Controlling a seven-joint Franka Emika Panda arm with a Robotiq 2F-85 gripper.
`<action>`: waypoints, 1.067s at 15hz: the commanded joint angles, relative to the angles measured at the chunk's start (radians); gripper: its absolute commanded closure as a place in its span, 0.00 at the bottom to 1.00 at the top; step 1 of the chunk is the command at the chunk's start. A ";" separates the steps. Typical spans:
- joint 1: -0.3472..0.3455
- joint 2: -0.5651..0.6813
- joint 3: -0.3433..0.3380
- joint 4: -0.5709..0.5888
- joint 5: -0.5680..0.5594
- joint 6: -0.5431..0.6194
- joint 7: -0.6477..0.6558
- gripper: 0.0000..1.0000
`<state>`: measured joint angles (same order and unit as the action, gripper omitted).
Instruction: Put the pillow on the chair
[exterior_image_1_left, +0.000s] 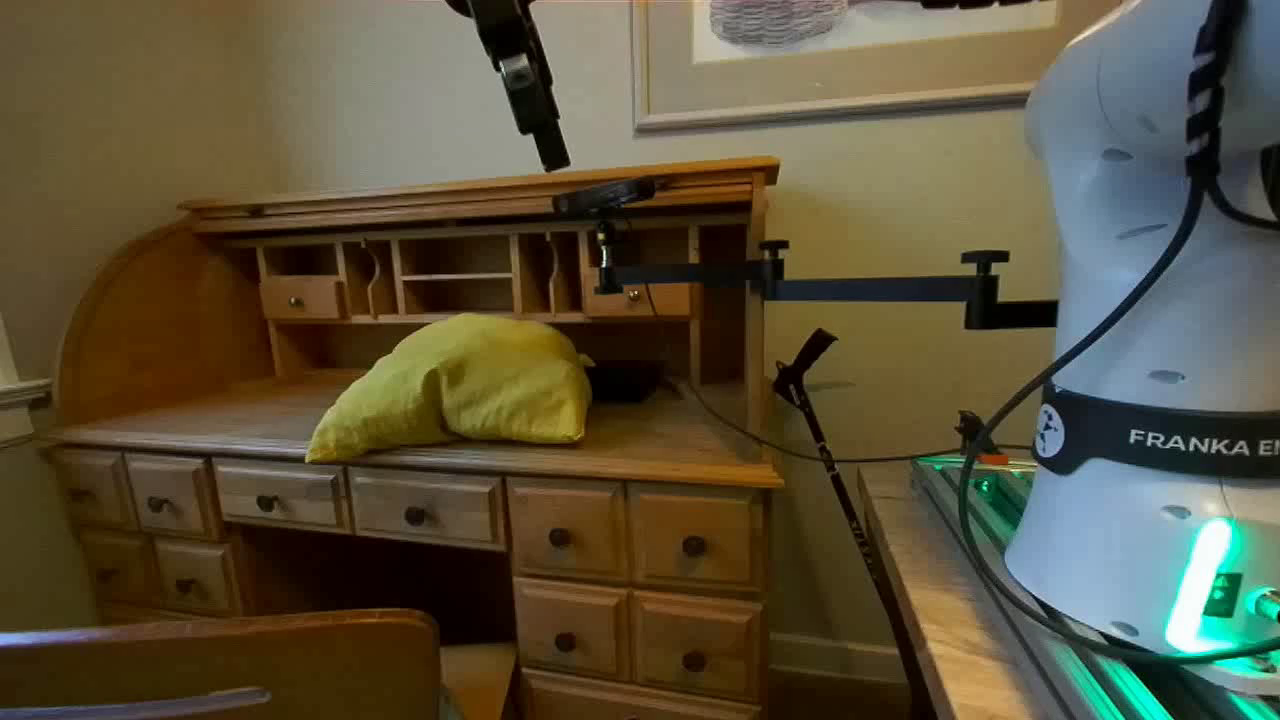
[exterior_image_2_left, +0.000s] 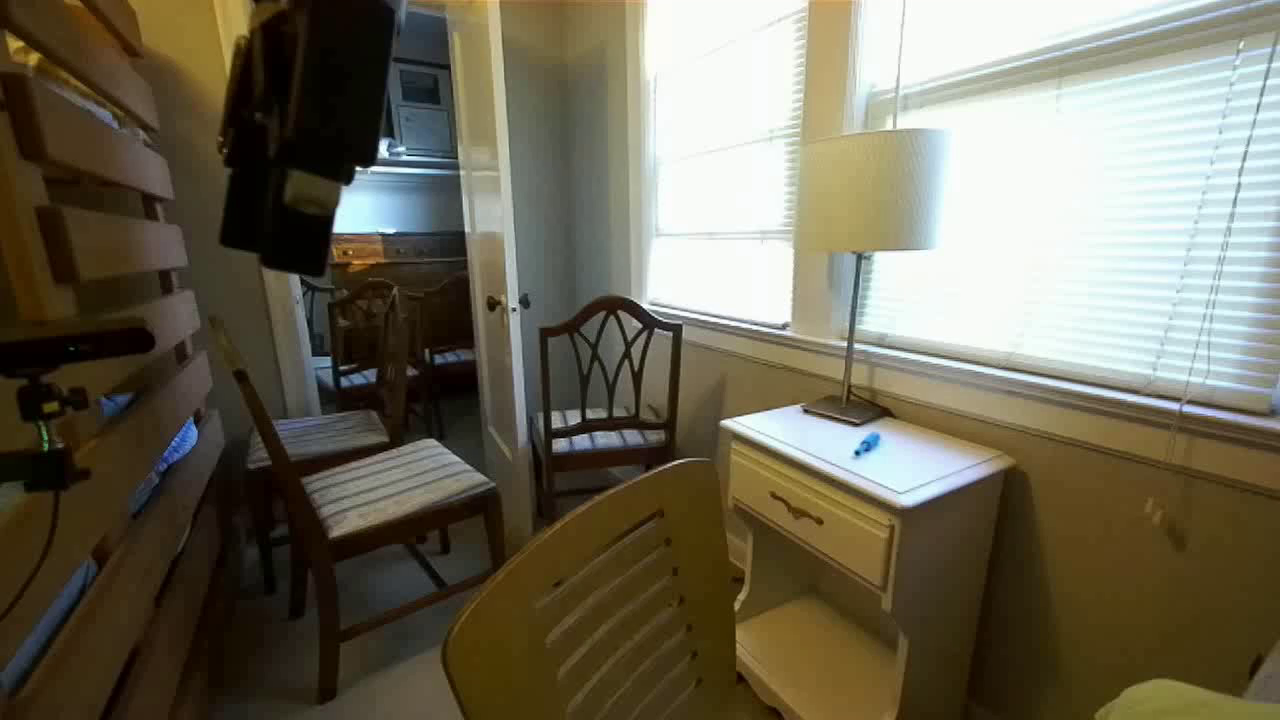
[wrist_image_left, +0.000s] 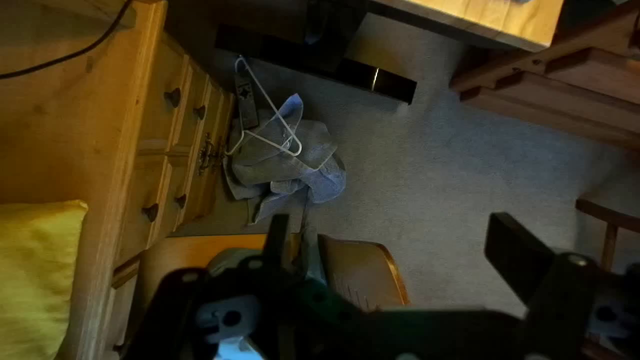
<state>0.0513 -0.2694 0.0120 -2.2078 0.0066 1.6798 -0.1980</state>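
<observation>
While pillow lies nr edge of desk, gripper hangs well clear, fingers apart w/ carpet beside chair.

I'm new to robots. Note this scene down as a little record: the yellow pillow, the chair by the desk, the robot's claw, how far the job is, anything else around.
Pillow: bright yellow, wrinkled, lying on the roll-top desk
Chair: wooden, backrest in front of the desk
Robot's gripper: open, holding nothing
Job: pillow not yet on the chair
Also around: a lamp on a white nightstand
</observation>
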 joint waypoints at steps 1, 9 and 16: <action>0.000 0.001 0.000 0.001 0.000 -0.002 0.000 0.00; -0.039 0.069 -0.050 0.003 0.023 0.191 -0.012 0.00; -0.058 0.215 -0.097 -0.009 0.056 0.434 -0.212 0.00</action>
<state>0.0050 -0.1082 -0.0818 -2.2213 0.0318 2.0758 -0.3384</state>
